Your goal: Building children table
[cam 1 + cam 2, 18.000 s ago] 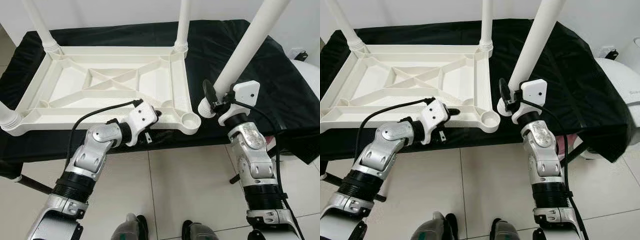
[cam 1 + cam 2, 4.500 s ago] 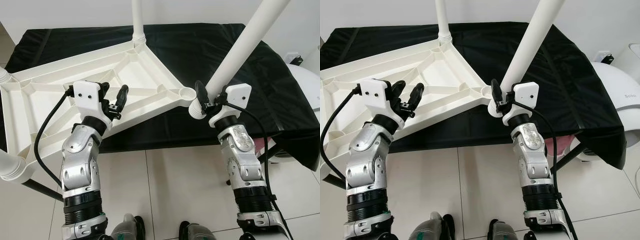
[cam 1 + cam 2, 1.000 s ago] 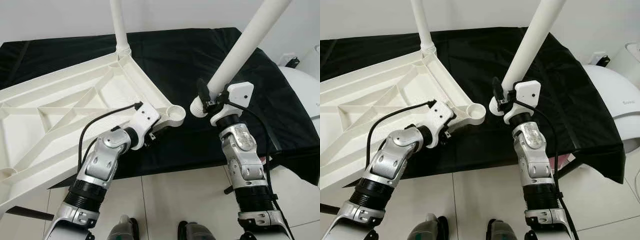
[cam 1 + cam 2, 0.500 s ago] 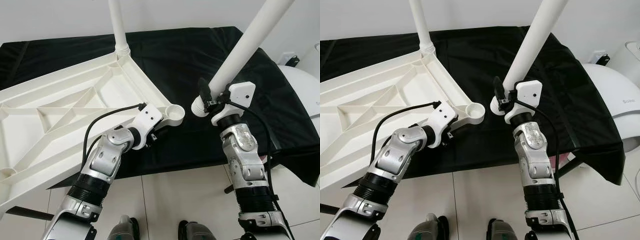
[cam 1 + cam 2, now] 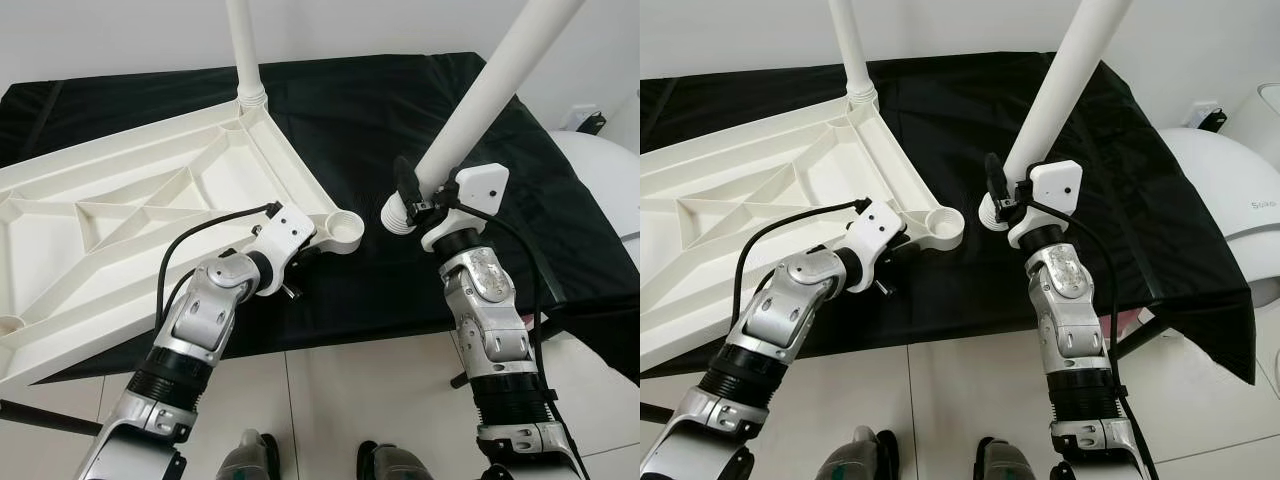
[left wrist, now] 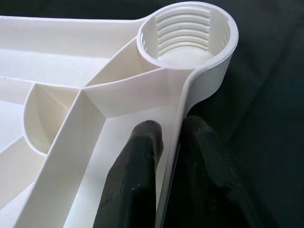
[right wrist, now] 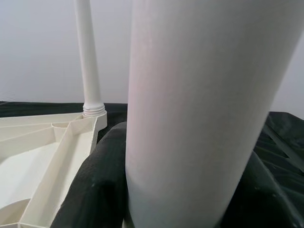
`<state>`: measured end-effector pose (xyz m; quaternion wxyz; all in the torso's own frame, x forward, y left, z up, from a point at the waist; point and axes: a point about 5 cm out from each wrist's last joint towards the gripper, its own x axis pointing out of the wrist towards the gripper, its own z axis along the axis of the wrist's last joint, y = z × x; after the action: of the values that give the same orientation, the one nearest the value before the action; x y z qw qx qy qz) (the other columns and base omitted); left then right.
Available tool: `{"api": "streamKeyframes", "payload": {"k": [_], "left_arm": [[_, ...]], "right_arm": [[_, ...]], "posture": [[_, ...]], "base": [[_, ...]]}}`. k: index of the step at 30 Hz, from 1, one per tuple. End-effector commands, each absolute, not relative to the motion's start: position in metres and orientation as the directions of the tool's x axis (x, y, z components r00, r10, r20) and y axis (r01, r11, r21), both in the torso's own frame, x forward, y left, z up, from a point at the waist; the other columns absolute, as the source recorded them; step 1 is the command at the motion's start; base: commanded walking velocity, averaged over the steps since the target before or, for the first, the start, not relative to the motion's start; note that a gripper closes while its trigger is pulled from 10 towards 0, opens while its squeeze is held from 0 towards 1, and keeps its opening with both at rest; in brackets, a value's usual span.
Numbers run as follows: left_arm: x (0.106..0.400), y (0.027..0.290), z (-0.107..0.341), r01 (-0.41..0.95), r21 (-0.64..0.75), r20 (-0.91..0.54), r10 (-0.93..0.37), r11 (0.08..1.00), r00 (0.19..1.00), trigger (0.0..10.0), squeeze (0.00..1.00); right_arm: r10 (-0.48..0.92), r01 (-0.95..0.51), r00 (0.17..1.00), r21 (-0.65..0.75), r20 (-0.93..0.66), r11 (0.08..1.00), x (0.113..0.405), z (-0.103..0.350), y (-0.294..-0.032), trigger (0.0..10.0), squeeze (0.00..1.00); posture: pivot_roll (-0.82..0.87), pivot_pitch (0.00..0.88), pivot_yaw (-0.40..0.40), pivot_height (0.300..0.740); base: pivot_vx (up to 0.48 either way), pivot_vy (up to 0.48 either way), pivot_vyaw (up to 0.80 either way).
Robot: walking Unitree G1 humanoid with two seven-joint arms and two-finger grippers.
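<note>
White plastic tabletop [image 5: 130,230] lies upside down on a black cloth [image 5: 360,110] that covers the work surface, ribbed underside facing up, turned at an angle so one corner points toward the robot. That near corner carries an open threaded socket [image 6: 187,33] with no leg in it. One white leg [image 5: 245,50] stands upright, fitted in the far corner socket of the tabletop. Left gripper [image 6: 171,142] sits at the near corner just behind the open socket; its two black fingers [image 6: 137,175] are pinched on the thin outer rim wall of the tabletop, one finger inside the rim and one outside, nearly closed with only the wall between them. Right gripper [image 5: 415,200] is raised just to the right of the open socket, apart from it. Its fingers are clamped around the lower end of a second loose white leg [image 5: 490,80], which tilts up and away to the right, out of the top of the head view. The leg's ribbed bottom end [image 5: 396,214] hangs just beside the socket, close but not in it, above the black cloth. Tiled floor [image 5: 330,400] shows below the cloth edge, with the robot's feet [image 5: 255,460] at the bottom. A white rounded object [image 5: 1230,190] sits at the right beyond the cloth.
</note>
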<state>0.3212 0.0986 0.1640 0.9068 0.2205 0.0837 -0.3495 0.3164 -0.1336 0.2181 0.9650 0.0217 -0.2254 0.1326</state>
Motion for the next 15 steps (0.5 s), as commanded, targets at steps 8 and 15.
{"api": "streamKeyframes", "payload": {"k": [8, 15], "left_arm": [[0.305, 0.101, 0.154, 0.762, 0.316, -0.393, -0.653, 0.565, 0.647, 10.0, 0.0], [0.301, 0.101, 0.155, 0.773, 0.321, -0.395, -0.664, 0.548, 0.635, 10.0, 0.0]], "right_arm": [[0.351, -0.369, 0.832, -0.044, 0.43, 0.928, 0.317, 0.221, -0.124, 10.0, 0.0], [0.505, -0.53, 0.766, -0.054, 0.399, 0.846, 0.317, 0.224, -0.111, 10.0, 0.0]], "posture": [[-0.09, 0.139, 0.031, 0.74], [-0.09, 0.143, 0.026, 0.74]], "base": [[0.0, 0.0, 0.0], [0.0, 0.0, 0.0]]}}
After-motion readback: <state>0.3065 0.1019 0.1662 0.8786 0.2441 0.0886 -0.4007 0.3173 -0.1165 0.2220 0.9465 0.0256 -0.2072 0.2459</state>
